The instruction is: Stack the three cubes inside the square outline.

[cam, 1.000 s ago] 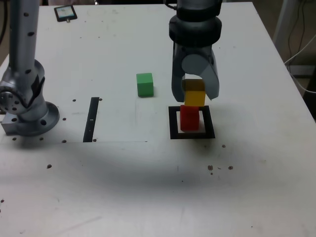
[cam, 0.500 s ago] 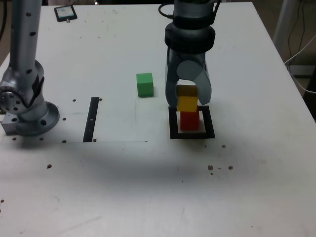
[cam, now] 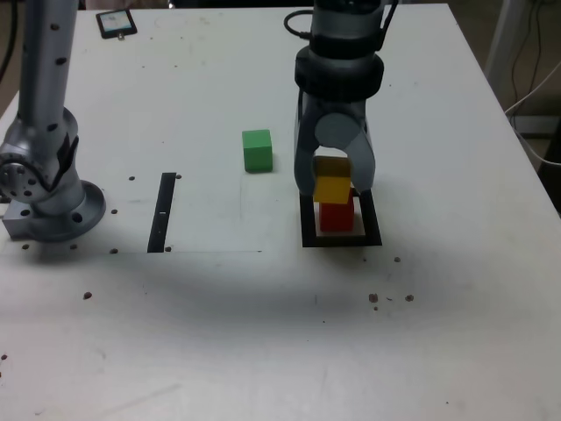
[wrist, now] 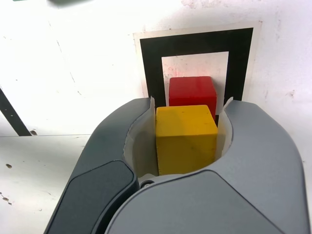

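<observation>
You see the yellow cube [cam: 333, 189] right of the exterior view's centre, directly over the red cube [cam: 336, 214] inside the black square outline [cam: 307, 217]; the green cube [cam: 257, 150] lies apart, left of them.

My desk [cam: 456, 333]: white top, dotted with dark specks and small holes. Black strip [cam: 163, 212] toward the exterior view's left. Small dark device [cam: 116, 24] at far edge. Cables [cam: 536, 79] beyond, right.

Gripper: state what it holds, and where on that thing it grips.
The gripper holds the yellow cube, its jaws clamped on two opposite side faces.
</observation>
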`<action>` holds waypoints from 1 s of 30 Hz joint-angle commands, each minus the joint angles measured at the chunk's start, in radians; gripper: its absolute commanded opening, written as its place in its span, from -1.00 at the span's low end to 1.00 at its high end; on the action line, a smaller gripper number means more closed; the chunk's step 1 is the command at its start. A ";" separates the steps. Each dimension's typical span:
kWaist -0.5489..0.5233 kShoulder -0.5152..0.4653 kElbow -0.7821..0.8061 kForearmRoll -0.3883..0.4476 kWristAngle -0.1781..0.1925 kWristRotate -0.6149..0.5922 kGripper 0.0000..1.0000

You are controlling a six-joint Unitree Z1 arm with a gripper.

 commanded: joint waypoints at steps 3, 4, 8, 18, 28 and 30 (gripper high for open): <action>0.002 0.013 -0.002 -0.019 -0.015 0.013 -0.36; 0.002 0.014 -0.001 -0.023 -0.019 0.016 -0.29; 0.002 0.015 0.001 -0.029 -0.027 0.026 0.18; 0.002 0.005 0.006 -0.024 -0.011 0.029 0.99; 0.007 0.003 0.006 -0.018 0.017 0.028 0.99; 0.007 0.001 0.006 -0.017 0.021 0.028 0.99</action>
